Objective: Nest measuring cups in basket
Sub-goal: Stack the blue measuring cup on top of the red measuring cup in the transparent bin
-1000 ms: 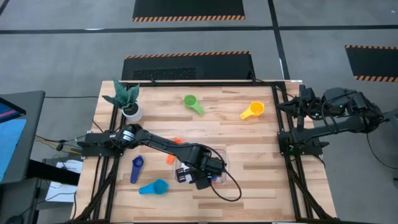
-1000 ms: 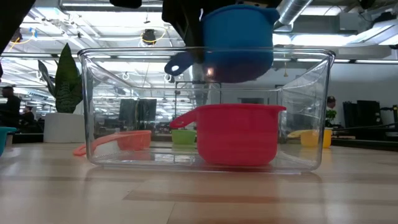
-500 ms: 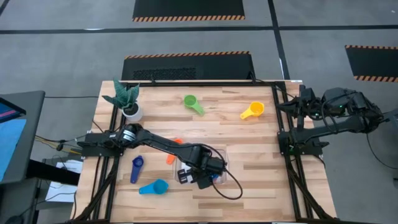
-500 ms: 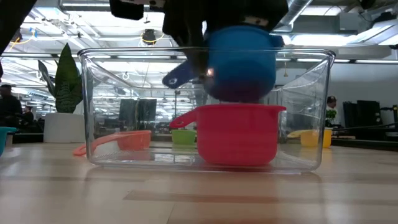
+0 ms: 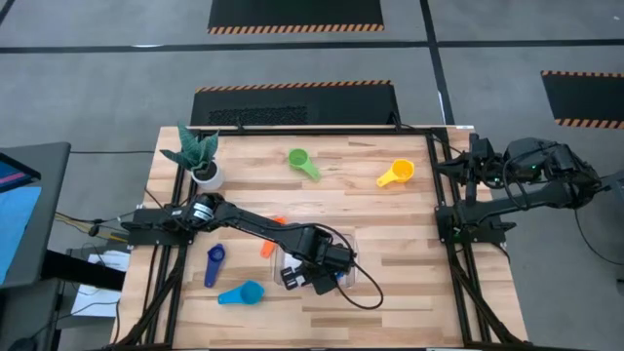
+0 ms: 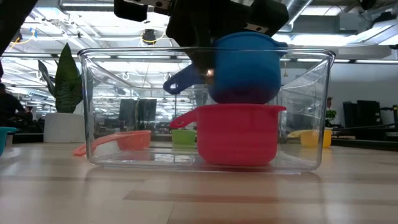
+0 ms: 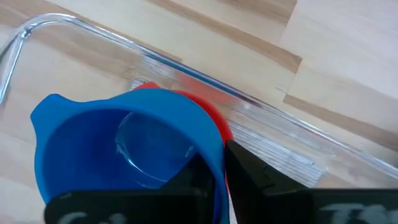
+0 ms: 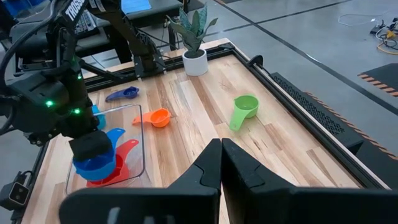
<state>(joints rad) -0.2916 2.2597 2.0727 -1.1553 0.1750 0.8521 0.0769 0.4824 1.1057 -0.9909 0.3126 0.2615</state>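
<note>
Left gripper (image 6: 239, 28), jaws clamped on the blue cup (image 6: 245, 68), lowers it into the red cup (image 6: 239, 134) inside the basket (image 6: 87, 112), aligned to nest. Right gripper (image 8: 221, 168), jaws closed and empty, waits beside the surface (image 5: 390, 224).

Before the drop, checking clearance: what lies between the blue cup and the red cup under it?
Nothing: in the low view the blue cup sits at the red cup's rim, no other cup between.

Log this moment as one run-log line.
left gripper: shut on blue cup, lowering it into red cup in basket | right gripper: shut, parked off-table
</note>
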